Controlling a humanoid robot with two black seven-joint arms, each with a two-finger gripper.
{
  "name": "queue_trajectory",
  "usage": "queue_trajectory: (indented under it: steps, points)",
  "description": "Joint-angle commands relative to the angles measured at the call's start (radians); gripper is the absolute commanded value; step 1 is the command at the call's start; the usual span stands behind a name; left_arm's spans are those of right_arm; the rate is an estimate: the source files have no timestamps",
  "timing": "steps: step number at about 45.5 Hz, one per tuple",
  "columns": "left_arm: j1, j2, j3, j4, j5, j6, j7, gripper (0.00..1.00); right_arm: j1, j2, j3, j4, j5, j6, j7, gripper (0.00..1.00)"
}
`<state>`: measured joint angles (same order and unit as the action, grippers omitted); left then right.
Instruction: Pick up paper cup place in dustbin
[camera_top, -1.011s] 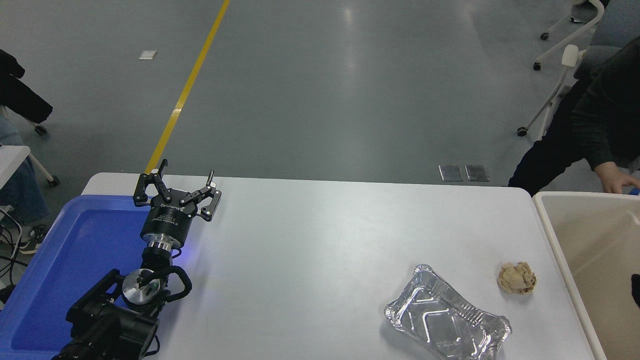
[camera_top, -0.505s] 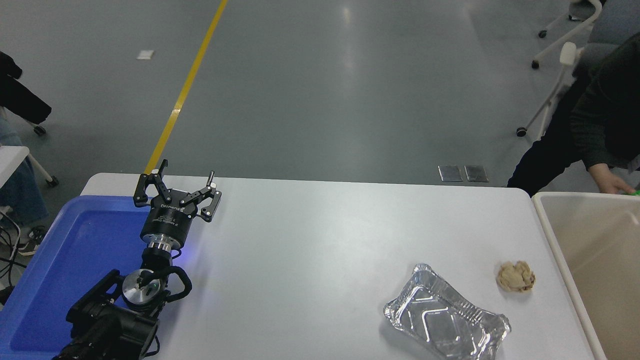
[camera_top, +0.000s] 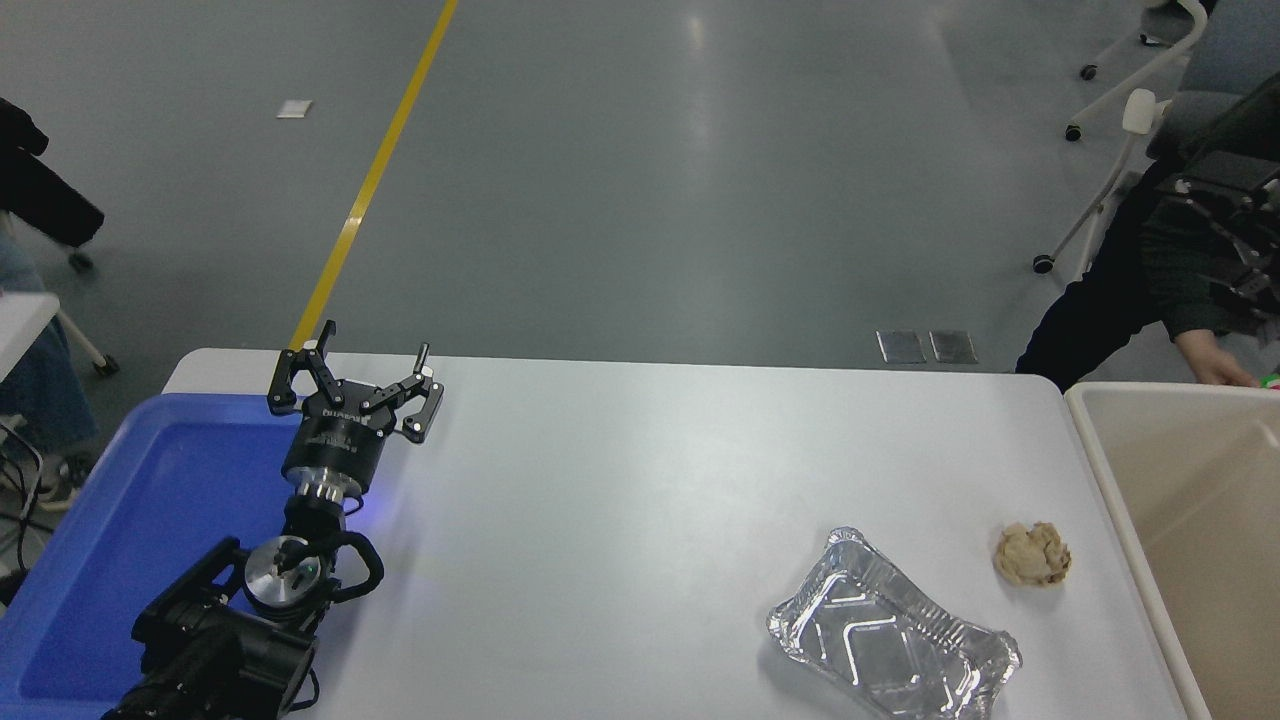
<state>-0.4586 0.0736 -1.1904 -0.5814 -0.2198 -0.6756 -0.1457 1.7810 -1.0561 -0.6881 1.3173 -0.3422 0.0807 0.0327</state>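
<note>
The paper cup is not visible anywhere in the head view. The dustbin (camera_top: 1098, 452), a beige bin with a thick pale rim, stands at the table's right end and is cut off by the picture edge. My right gripper (camera_top: 1243, 252) shows as black linkage high at the right edge, above the dustbin's far corner and in front of a person's dark sleeve; it is partly cut off. My left gripper (camera_top: 355, 385) is parked at the lower left, open and holding nothing, over the edge of the blue tray.
A shallow blue tray (camera_top: 150, 480) lies at the left. A crinkled foil tray (camera_top: 890, 640) and a crumpled tan paper ball (camera_top: 1032, 554) lie at the front right. A person's hand (camera_top: 1212, 371) is at the dustbin's far rim. Chairs stand behind.
A black part seen low inside the dustbin one second ago is gone; my right gripper now shows much higher at the right edge. The person's hand shifted slightly. The left arm is still.
</note>
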Motion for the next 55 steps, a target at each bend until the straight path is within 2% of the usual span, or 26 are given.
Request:
queue_trajectory:
  steps: [1, 4, 6, 24, 35, 39, 46, 55]
  points:
    - [0.000, 0.000, 0.000, 0.000, 0.000, 0.001, 0.000, 0.99, 0.360, 0.227, -0.502, 0.066, -0.029, 0.030, 0.102, 1.00]
    - [0.000, 0.000, 0.000, 0.000, 0.000, 0.001, 0.000, 0.99, 0.406, 0.298, -0.576, 0.080, -0.024, 0.031, 0.139, 1.00]
    - [0.000, 0.000, 0.000, 0.000, -0.001, -0.001, 0.000, 0.99, 0.428, 0.330, -0.597, 0.095, -0.024, 0.034, 0.147, 1.00]
    - [0.000, 0.000, 0.000, 0.000, -0.001, 0.001, 0.000, 0.99, 0.621, 0.599, -0.585, 0.221, -0.026, 0.307, 0.147, 1.00]
    - [0.000, 0.000, -0.001, 0.000, -0.001, -0.001, 0.000, 0.99, 0.682, 0.700, -0.504, 0.309, -0.020, 0.494, 0.147, 1.00]
    - [0.000, 0.000, -0.001, 0.000, -0.001, -0.001, 0.000, 0.99, 0.693, 0.729, -0.496, 0.333, 0.031, 0.557, 0.147, 1.00]
    - [0.000, 0.000, 0.000, 0.000, -0.001, -0.001, 0.000, 0.99, 0.702, 0.778, -0.507, 0.335, 0.193, 0.619, 0.145, 1.00]
    - [0.000, 0.000, -0.001, 0.000, -0.001, -0.001, 0.000, 0.99, 0.718, 0.881, -0.554, 0.326, 0.293, 0.665, 0.141, 1.00]
